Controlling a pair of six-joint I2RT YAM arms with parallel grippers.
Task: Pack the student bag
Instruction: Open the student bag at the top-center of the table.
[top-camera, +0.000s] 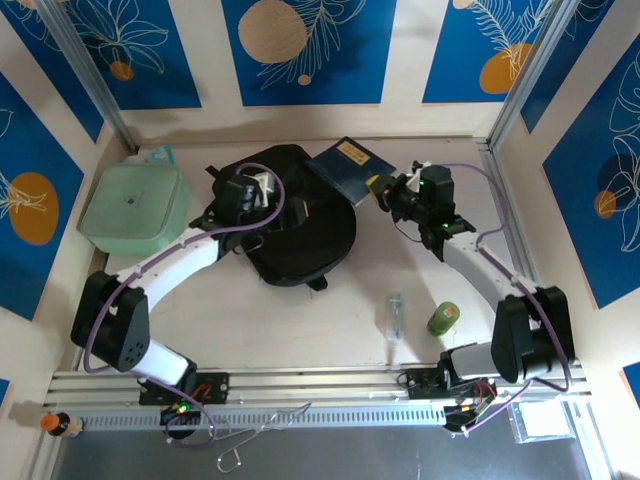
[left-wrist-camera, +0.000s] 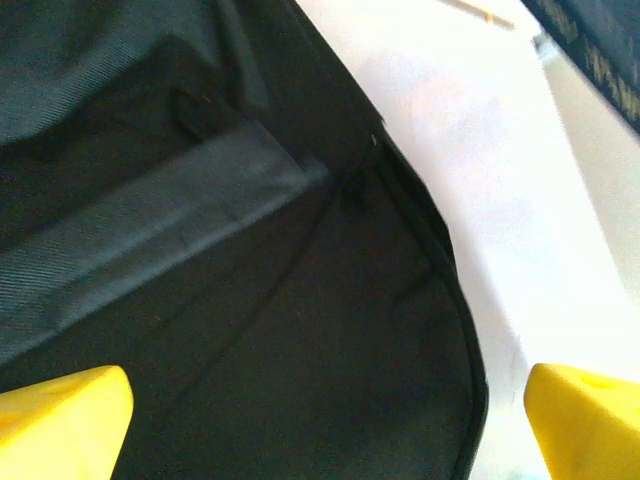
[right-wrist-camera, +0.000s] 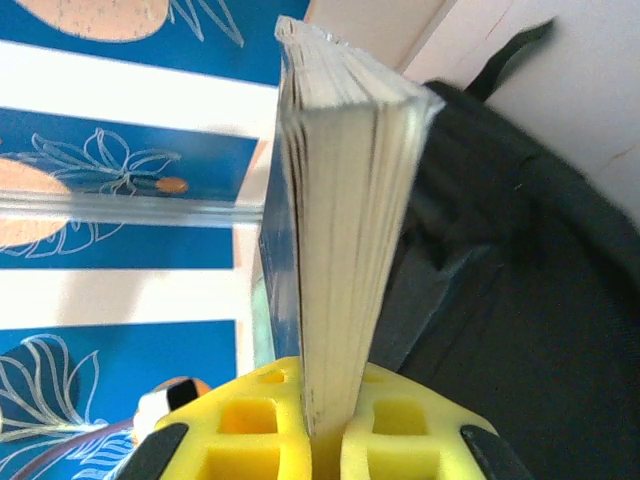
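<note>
The black student bag (top-camera: 300, 225) lies flat in the middle of the table, its handle toward the front. My left gripper (top-camera: 252, 192) hovers over the bag's left part. In the left wrist view its yellow fingertips (left-wrist-camera: 62, 420) stand wide apart, open, with only dark bag fabric (left-wrist-camera: 300, 340) and the bag's curved edge below them. My right gripper (top-camera: 385, 190) is shut on a blue-covered book (top-camera: 348, 166), held at the bag's right rear edge. The right wrist view has the book's pale page edges (right-wrist-camera: 345, 200) pinched between the yellow fingers (right-wrist-camera: 250, 440), with the bag (right-wrist-camera: 530, 300) beyond.
A pale green lidded container (top-camera: 135, 208) sits at the left. A clear small bottle (top-camera: 395, 315) and a green can (top-camera: 443, 318) lie at the near right. An orange-capped bottle (top-camera: 58, 424) rests off the table's front left. Blue patterned walls close in the back and sides.
</note>
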